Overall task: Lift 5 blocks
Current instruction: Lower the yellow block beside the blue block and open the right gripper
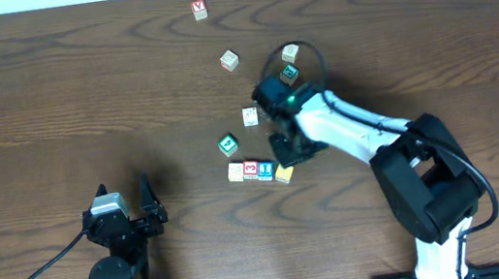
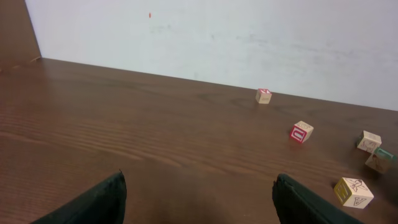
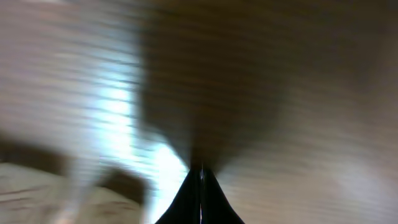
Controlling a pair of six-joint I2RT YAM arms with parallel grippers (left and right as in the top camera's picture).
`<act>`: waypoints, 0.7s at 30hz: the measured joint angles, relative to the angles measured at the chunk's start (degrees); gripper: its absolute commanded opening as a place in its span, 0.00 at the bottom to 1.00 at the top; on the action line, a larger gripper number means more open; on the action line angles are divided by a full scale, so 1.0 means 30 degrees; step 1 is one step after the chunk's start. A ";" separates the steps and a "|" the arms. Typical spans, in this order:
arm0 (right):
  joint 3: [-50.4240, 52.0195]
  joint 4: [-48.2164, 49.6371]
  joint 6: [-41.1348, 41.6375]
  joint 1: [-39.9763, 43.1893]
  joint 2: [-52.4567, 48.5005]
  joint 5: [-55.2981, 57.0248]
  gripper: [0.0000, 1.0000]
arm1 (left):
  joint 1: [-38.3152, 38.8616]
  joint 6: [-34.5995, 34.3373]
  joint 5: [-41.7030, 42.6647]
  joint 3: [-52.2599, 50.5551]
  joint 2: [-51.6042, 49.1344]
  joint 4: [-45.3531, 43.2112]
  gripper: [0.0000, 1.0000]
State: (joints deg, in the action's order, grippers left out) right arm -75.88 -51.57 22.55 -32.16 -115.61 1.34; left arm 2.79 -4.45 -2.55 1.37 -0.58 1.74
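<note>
since the blocks (image 1: 251, 170) look light, stiff and smooth-sided, a pinch across two opposite flat faces should hold.
right gripper (image 3: 200, 180) pressed together just beside them; left gripper (image 2: 199, 202) spread wide, well apart.

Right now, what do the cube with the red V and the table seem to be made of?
Cube with the red V: probably wood, pale tan matte faces, printed red letter.
Table: wood or wood-look laminate, dark brown grain lines, slight sheen; cannot tell which.
</note>
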 measured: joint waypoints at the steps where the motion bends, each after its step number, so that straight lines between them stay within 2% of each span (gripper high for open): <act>1: 0.0000 -0.0503 0.0430 0.0466 0.0000 -0.0015 0.01 | 0.0000 0.0000 0.0000 0.0000 0.0000 0.0007 0.76; 5: 0.0066 -0.1734 0.1209 0.1472 -0.0051 -0.0758 0.01 | 0.0000 0.0000 0.0000 0.0000 0.0000 0.0000 0.76; 10: 0.0335 -0.2244 0.1202 0.1020 -0.0051 -0.2798 0.01 | 0.0000 0.0000 0.0000 0.0000 0.0000 0.0000 0.76; 21: 0.0481 -0.0452 0.1341 -0.0146 -0.0029 -0.4969 0.01 | 0.0000 0.0000 0.0000 0.0000 0.0000 0.0000 0.76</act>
State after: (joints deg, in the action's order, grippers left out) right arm -74.43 -52.93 26.57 -32.60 -115.70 -13.56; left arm 2.79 -4.45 -2.55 1.37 -0.58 1.74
